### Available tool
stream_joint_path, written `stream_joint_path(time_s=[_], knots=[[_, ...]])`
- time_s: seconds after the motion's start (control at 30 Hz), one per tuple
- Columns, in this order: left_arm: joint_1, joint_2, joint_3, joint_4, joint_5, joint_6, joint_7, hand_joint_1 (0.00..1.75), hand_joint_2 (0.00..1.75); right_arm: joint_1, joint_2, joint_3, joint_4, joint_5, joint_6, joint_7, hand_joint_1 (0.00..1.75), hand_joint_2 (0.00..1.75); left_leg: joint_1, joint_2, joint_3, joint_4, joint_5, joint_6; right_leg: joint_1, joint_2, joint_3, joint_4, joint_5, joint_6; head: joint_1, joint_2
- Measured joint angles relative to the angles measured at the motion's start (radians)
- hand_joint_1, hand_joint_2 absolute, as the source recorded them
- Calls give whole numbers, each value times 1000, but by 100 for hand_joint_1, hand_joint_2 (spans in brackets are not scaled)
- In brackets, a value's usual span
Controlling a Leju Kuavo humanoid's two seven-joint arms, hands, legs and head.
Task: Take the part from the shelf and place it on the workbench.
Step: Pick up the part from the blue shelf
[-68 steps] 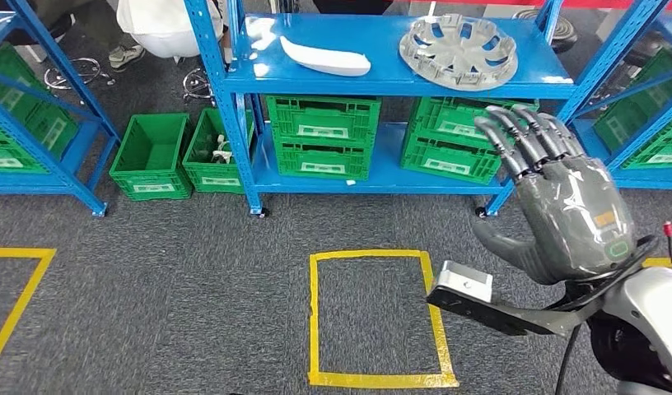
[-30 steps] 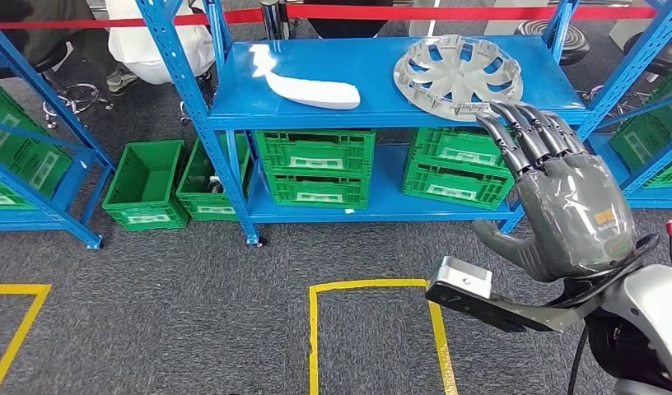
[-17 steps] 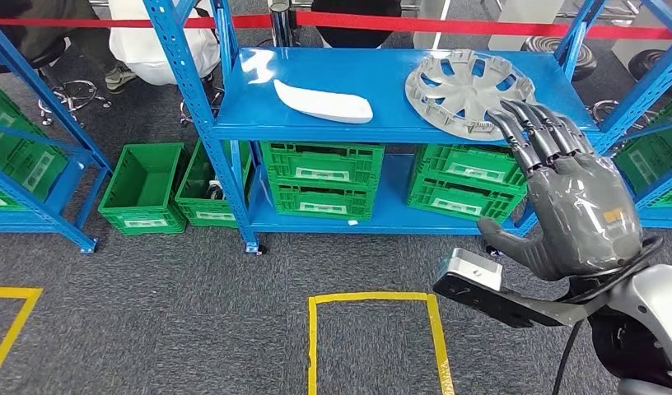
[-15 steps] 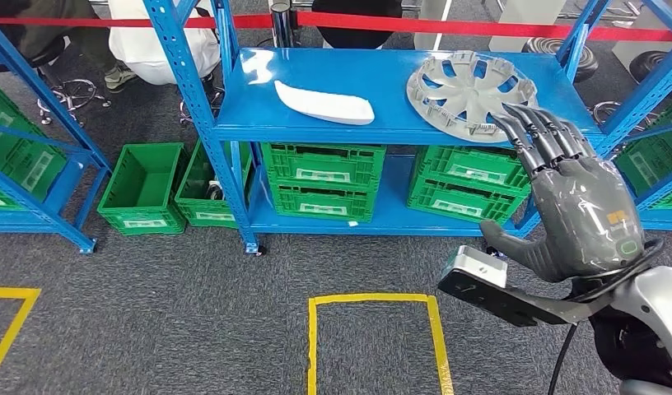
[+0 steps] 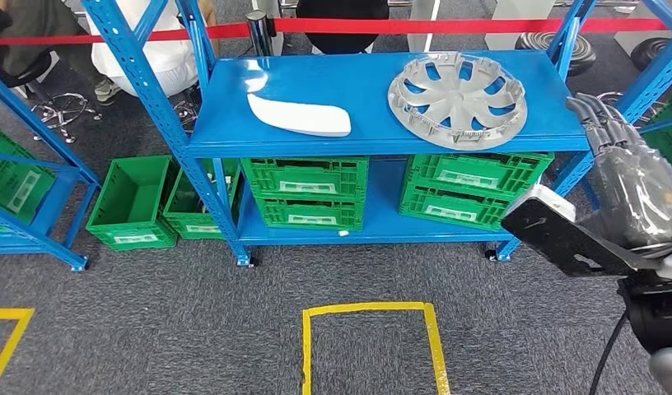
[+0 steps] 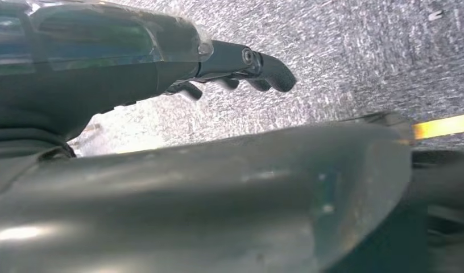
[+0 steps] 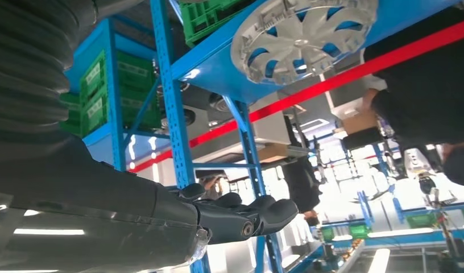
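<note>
On the blue shelf lie a white curved part and, right of it, a silver wheel cover. My right hand is raised at the shelf's right end, level with its top board, fingers stretched out and holding nothing. It stays a little right of the wheel cover and apart from it. In the right wrist view the dark fingers point past a shelf post toward the bright hall beyond. My left hand hangs over grey carpet with its fingers loosely bent and nothing in them.
Green crates fill the lower shelf board, and two more stand on the floor to the left. A yellow tape square marks the carpet in front. Behind the shelf run a red barrier tape and seated people. Blue racks flank both sides.
The whole view has shifted as the camera moved. My right hand has swung right and up, from in front of the lower crates to the shelf's right end.
</note>
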Motion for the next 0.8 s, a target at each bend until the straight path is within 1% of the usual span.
stream_joint_path(time_s=[0.03, 0.07, 0.1, 0.13, 0.17, 0.2, 0.23, 0.27, 0.3, 0.33, 0.37, 0.4, 0.43, 0.47, 0.5, 0.53, 0.57, 0.6, 0.63, 0.67, 0.7, 0.73, 0.8], knots=[[1, 0, 0, 0, 0, 0, 0, 0, 0, 3, 0, -5, 3, 0, 0, 0, 0, 175, 0, 0, -26, 17, -6, 2, 2, 0, 9, 0, -8, 0, 0, 0], [2, 0, 0, 0, 0, 0, 0, 0, 0, 5, 0, -10, 5, -1, 0, 0, 0, 175, -2, 0, -35, 0, 10, 6, 3, 1, 21, 0, -17, 0, 0, 0], [3, 0, 0, 0, 0, 0, 0, 0, 0, 6, 0, -14, 8, -1, 0, 0, 0, 175, -4, 0, -28, -45, 47, 13, 5, 1, 35, -1, -26, 0, 0, 0], [3, 1, 0, 0, 0, 0, 0, 0, 0, 6, 1, -19, 10, -1, 0, 0, 0, 175, -7, 0, -12, -109, 101, 23, 6, 1, 48, -2, -36, 1, -1, 0], [3, 2, 0, 0, 0, 0, 0, 0, 0, 7, 2, -23, 12, 0, 1, 0, 0, 175, -11, 0, 3, -166, 141, 33, 8, 1, 60, -2, -45, 4, 0, 0], [3, 2, 0, 0, 0, 0, 0, 0, 0, 9, 3, -26, 15, 1, 4, 0, 0, 175, -15, -1, 17, -209, 165, 40, 9, 1, 67, -3, -54, 9, 0, 0], [3, 2, 0, 0, 0, 0, 0, 0, 0, 15, 5, -31, 19, 2, 8, 0, 0, 175, -18, -2, 24, -233, 177, 45, 10, 2, 73, -3, -59, 14, -1, 0], [2, 2, -1, 0, -1, -1, 1, 0, 0, 23, 8, -38, 22, 2, 12, 0, 0, 131, -19, -3, 28, -241, 171, 48, 11, 3, 79, -2, -61, 21, -2, 0], [2, 2, -1, 0, -2, -1, 2, 0, 0, 30, 9, -50, 26, 0, 13, 0, 0, 87, -18, -4, 36, -246, 172, 50, 11, 3, 83, -1, -62, 27, -3, 0], [2, 1, -1, 0, -3, -1, 3, 0, 0, 39, 10, -63, 30, -5, 11, 0, 0, 87, -16, -5, 46, -251, 176, 54, 10, 3, 86, 9, -62, 32, -3, 0], [2, 1, -1, 0, -4, -1, 3, 0, 0, 46, 10, -77, 35, -12, 5, 0, 0, 87, -14, -6, 56, -256, 174, 58, 9, 3, 77, 32, -66, 37, -1, 0], [1, 1, -1, 0, -4, -1, 4, 0, 0, 53, 10, -91, 40, -19, -4, 0, 0, 131, -12, -7, 66, -259, 171, 61, 8, 4, 56, 73, -77, 42, 1, 0], [1, 1, -1, 0, -5, -1, 4, 0, 0, 62, 10, -103, 46, -25, -13, 0, 0, 175, -11, -7, 74, -261, 166, 64, 8, 4, 23, 130, -96, 46, 3, 0], [1, 0, -1, 0, -6, -1, 4, 0, 0, 71, 10, -113, 53, -30, -22, 0, 0, 175, -11, -7, 80, -262, 160, 66, 8, 4, -17, 191, -122, 51, 4, 0], [1, 0, -1, 0, -7, -1, 4, 0, 0, 82, 10, -122, 60, -32, -30, 0, 0, 175, -12, -7, 86, -262, 152, 66, 8, 4, -55, 239, -147, 53, 5, 0], [2, -1, -1, 0, -8, -1, 5, 0, 0, 91, 10, -129, 66, -33, -37, 0, 0, 175, -12, -7, 94, -262, 144, 66, 8, 4, -82, 263, -160, 55, 5, 0], [3, -1, -1, 0, -9, -1, 5, 0, 0, 99, 10, -136, 72, -34, -42, 0, 0, 175, -13, -7, 104, -261, 136, 65, 8, 4, -95, 258, -152, 55, 6, 0], [3, -2, -1, 0, -10, -1, 5, 0, 0, 104, 10, -143, 76, -34, -46, 0, 0, 175, -14, -7, 116, -261, 127, 64, 8, 4, -92, 220, -119, 52, 6, 0], [3, -2, -1, 0, -10, -1, 6, 0, 0, 108, 10, -149, 81, -34, -50, 0, 0, 175, -15, -6, 129, -262, 117, 63, 8, 4, -79, 160, -67, 47, 6, 0], [2, -4, -1, 0, -11, -1, 6, 0, 0, 111, 10, -154, 85, -33, -52, 0, 0, 175, -17, -6, 142, -261, 108, 60, 10, 4, -66, 102, -23, 41, 5, 0], [1, -5, -1, 0, -11, -1, 7, 0, 0, 114, 10, -158, 90, -33, -53, 0, 0, 175, -19, -5, 150, -261, 100, 57, 12, 4, -53, 55, 3, 34, 5, 0], [0, -6, -1, 0, -12, -1, 7, 0, 0, 117, 11, -162, 94, -32, -55, 0, 0, 175, -20, -4, 154, -262, 93, 51, 15, 3, -46, 28, 19, 26, 5, 0], [-1, -6, -1, 0, -12, -1, 8, 0, 0, 121, 11, -170, 100, -31, -56, 0, 0, 175, -22, -2, 158, -257, 88, 40, 17, 2, -38, 16, 15, 12, 4, 0]])
